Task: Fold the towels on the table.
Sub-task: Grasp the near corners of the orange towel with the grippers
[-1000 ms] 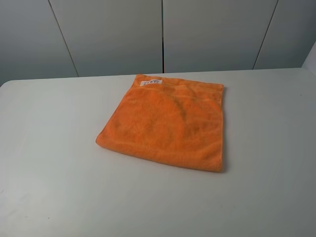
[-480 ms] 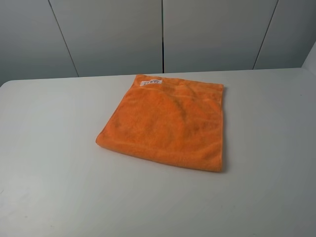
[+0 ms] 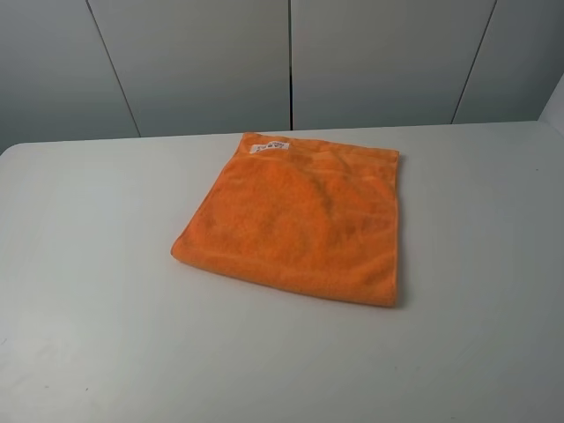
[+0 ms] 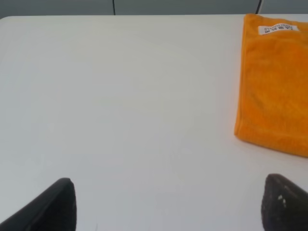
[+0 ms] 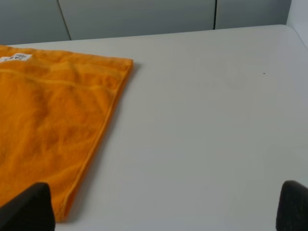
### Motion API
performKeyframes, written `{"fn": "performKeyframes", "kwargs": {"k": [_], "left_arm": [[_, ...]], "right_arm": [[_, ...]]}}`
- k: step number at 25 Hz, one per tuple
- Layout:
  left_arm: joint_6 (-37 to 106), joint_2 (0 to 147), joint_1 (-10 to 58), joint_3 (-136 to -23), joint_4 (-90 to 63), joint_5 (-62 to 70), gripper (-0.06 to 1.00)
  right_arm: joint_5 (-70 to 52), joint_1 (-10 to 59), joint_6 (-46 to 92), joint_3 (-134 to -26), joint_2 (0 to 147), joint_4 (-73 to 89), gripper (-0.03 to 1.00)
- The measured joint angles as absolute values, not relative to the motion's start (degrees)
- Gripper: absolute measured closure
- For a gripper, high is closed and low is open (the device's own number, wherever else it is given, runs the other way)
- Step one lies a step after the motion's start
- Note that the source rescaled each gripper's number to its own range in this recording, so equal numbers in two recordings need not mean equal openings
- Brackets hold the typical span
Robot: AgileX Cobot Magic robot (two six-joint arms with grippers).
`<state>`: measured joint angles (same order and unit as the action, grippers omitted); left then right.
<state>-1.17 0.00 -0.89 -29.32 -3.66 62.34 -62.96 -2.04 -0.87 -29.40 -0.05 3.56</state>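
Noted 1 orange towel (image 3: 295, 220) lying flat on the white table (image 3: 88, 308), about mid-table and nearer the far edge. Judged it roughly square, so no clear long axis; if anything, slightly longer from far edge to near edge. Found it turned a little out of line with the table: far-left corner sitting farthest back, near-left corner reaching out toward the left arm's side, right edge running almost straight toward the high camera. Spotted 1 white label (image 3: 270, 147) on the far edge, close to the far-left corner, so label end pointing away from the arms. Saw near edge thick and rounded; could not tell number of layers.

Checked left gripper (image 4: 173, 207) from its wrist camera: found jaws spread wide, 2 dark fingers (image 4: 57, 207) far apart, only bare table between them, nothing held. Placed towel ahead of it and off toward the right arm's side, well apart, near-left corner closest.

Checked right gripper (image 5: 161, 211): likewise wide open, nothing gripped. Placed towel ahead and toward the left arm's side, near-right corner just beside the inner finger (image 5: 29, 209) and overlapped by it in view; could not tell whether touching
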Motion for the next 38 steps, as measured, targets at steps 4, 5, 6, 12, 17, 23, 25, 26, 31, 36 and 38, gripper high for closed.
{"fn": "performKeyframes", "kwargs": {"k": [4, 5, 6, 12, 17, 23, 25, 26, 31, 36, 38], "left_arm": [[-1.2, 0.0, -0.9, -29.3, -4.5, 62.1, -0.05], [-1.2, 0.0, -0.9, -29.3, -4.6, 62.0, -0.05], [-1.2, 0.1, -0.9, -29.3, -4.6, 62.0, -0.05], [1.5, 8.1, -0.6, -29.3, -5.2, 61.9, -0.05], [6.3, 15.2, 0.9, -32.4, -6.0, 60.6, -0.05], [14.4, 28.6, 3.1, -39.9, -6.0, 59.5, -0.05], [18.8, 36.3, 4.3, -41.8, -6.2, 59.3, -0.05], [20.8, 40.0, 4.6, -43.0, -6.2, 59.3, -0.05], [33.7, 59.1, 9.6, -49.5, -6.2, 56.7, -0.05], [50.2, 73.4, 15.2, -56.2, -6.3, 54.4, -0.05], [54.2, 78.5, 17.2, -57.3, -6.8, 54.1, -0.05]], "right_arm": [[-63.0, -1.8, -0.9, -29.4, -0.1, 3.7, -0.03], [-63.0, -1.8, -0.9, -29.4, -0.1, 3.7, -0.03], [-63.0, -1.8, -0.9, -29.4, -0.1, 3.8, -0.03], [-62.3, -1.8, 0.0, -29.4, -0.1, 5.2, -0.03], [-59.4, -1.8, 0.0, -30.5, -0.1, 5.5, -0.03], [-57.5, -1.8, 6.1, -32.2, 5.4, 10.2, -0.03], [-57.0, -1.8, 10.9, -32.2, 9.9, 13.8, -0.03], [-56.6, -1.8, 13.8, -32.2, 12.6, 16.1, -0.03], [-55.1, -1.8, 27.4, -33.4, 26.8, 25.6, -0.03], [-55.6, -1.8, 42.5, -36.1, 42.0, 33.5, -0.03], [-55.6, -1.8, 46.8, -37.0, 46.9, 39.3, -0.03]]}}
